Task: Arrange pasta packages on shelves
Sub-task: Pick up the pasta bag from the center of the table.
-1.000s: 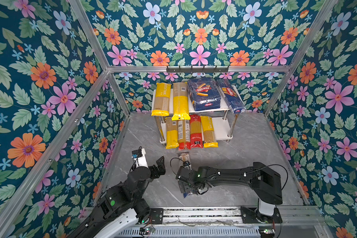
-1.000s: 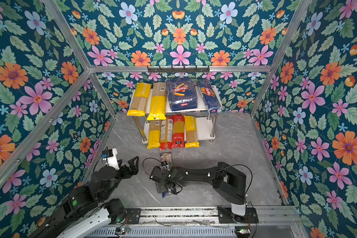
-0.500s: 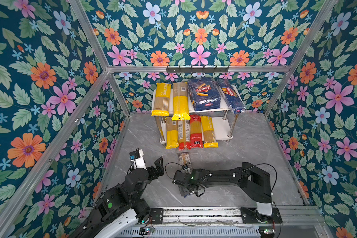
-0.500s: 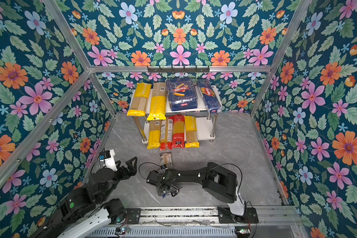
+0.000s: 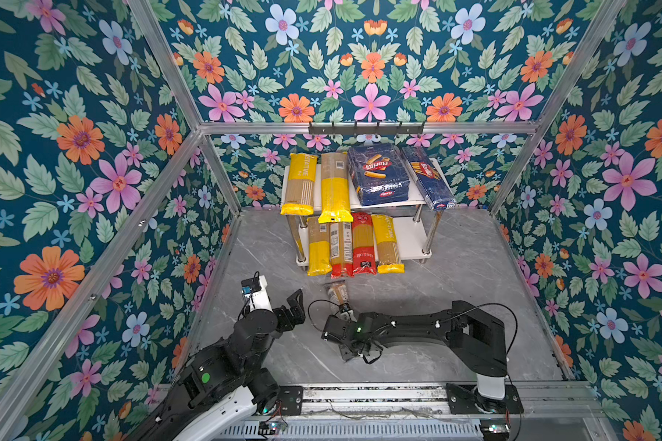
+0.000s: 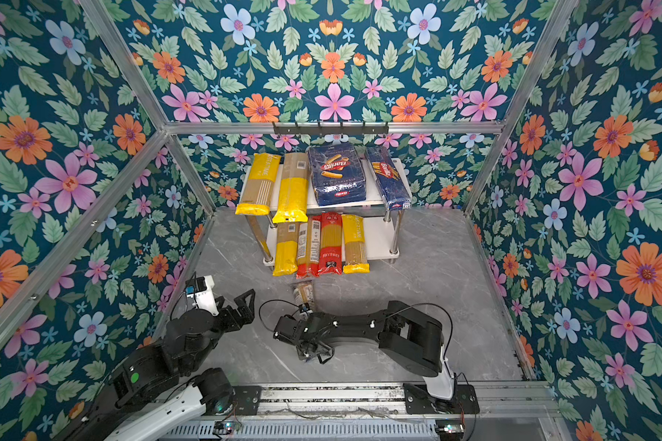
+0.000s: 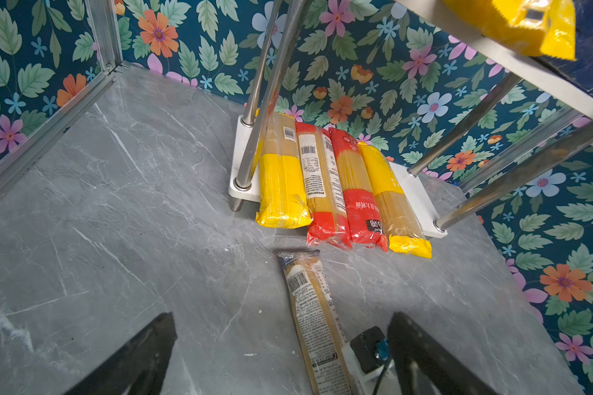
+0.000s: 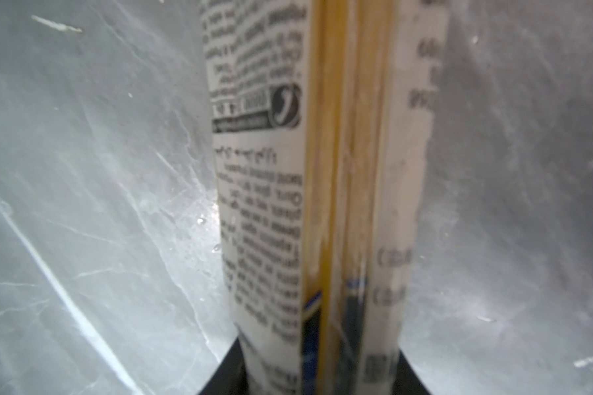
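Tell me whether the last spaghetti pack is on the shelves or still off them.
Off. The clear spaghetti pack lies flat on the grey floor before the shelves, the right gripper closed around it.

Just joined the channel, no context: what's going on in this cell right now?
Two black arms are stocking a small white two-tier rack with pasta. Eight packs already lie on it, four per tier. The ninth, a long clear spaghetti pack with white printed labels, lies on the grey marble tabletop in front of the rack. The right gripper is down over its near end, jaws against both sides of it, pack not yet lifted. The left gripper hangs open beside it, empty.
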`<state>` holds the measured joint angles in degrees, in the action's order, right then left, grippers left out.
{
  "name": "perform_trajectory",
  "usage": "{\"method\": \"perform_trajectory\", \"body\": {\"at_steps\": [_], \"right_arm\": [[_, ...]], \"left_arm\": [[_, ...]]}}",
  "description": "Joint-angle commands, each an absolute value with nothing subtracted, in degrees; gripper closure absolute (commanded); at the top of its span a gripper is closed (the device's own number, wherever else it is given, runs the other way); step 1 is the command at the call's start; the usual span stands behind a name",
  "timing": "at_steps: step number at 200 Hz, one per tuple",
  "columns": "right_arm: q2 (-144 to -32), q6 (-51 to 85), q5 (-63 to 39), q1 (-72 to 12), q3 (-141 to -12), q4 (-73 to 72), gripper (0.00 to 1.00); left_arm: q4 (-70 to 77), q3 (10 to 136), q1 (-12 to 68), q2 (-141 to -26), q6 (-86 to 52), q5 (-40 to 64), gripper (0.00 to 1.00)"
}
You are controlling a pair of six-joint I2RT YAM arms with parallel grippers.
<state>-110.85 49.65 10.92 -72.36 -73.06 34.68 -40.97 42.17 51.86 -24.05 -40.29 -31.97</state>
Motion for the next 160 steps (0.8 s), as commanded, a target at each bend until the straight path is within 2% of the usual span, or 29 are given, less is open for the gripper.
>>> {"method": "perform_trajectory", "body": {"at_steps": [1, 72, 135, 160], "right_arm": [[-109.82, 49.41, 10.95, -72.41, -71.37, 36.31, 0.75], [-99.94, 48.56, 9.27, -72.36, -63.18, 29.63, 0.87], [-92.11, 48.78, 8.24, -71.55, -57.01, 25.32, 0.89], [-90.04, 48.7, 7.06, -70.78, -54.31, 22.87, 0.94]], "left_arm": [[-40.45, 42.51, 51.86, -24.79, -40.25, -32.25, 0.0], [-40.12, 44.76, 51.86, -28.49, -39.99, -33.08, 0.0], [-39.75, 46.16, 51.86, -30.17, -39.86, -33.57, 0.0], [-39.79, 46.44, 51.89, -30.97, -39.97, -33.51, 0.0]]}}
